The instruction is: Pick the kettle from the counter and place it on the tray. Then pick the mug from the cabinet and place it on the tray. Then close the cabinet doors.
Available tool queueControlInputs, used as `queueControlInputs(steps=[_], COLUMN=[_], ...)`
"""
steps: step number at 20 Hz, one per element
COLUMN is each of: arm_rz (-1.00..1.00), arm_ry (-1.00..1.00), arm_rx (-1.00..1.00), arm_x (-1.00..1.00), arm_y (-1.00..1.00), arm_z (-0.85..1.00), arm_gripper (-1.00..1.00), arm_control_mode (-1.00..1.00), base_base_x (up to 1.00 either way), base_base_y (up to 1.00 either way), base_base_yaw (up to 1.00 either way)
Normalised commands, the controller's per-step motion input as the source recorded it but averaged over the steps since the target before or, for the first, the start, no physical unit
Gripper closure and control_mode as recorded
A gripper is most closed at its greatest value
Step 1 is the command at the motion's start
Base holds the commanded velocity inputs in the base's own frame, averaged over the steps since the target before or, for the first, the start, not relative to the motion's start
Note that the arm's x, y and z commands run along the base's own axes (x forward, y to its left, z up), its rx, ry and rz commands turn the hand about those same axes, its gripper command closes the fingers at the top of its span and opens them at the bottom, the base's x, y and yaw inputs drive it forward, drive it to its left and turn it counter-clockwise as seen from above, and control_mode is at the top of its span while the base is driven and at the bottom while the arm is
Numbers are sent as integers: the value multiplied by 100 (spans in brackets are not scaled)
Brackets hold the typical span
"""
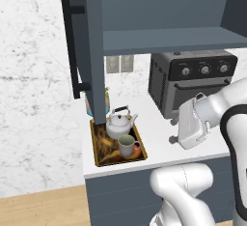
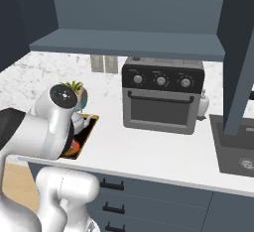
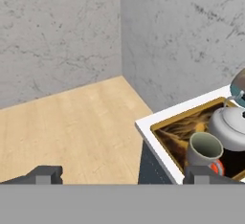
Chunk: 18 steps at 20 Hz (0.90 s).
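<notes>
Kettle and mug sit on tray; end effector wide, empty. Next I close cabinet doors.

black toaster oven, potted plant, sink

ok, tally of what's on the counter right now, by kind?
Kettle: 1, on the tray
Mug: 1, on the tray
Tray: 1
Toaster oven: 1
Potted plant: 1
Small white bottle: 1, right of the oven
Total: 6
</notes>
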Motion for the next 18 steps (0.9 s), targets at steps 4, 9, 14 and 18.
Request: queueControlInputs(steps=[4, 9, 14, 18], arm_rz=[0, 0, 0, 0], arm_ry=[0, 0, 0, 0], arm_rx=[-3, -2, -2, -1], arm_x=[-36, -37, -39, -39], arm_y=[9, 10, 9, 11], arm_z=[28, 27, 29, 28], arm_gripper=[-100, -100, -100, -100], arm_control_mode=[-100, -100, -100, -100], base_base_x=[0, 0, 0, 0], base_base_y=[0, 0, 0, 0], base_base_yaw=[0, 0, 0, 0])
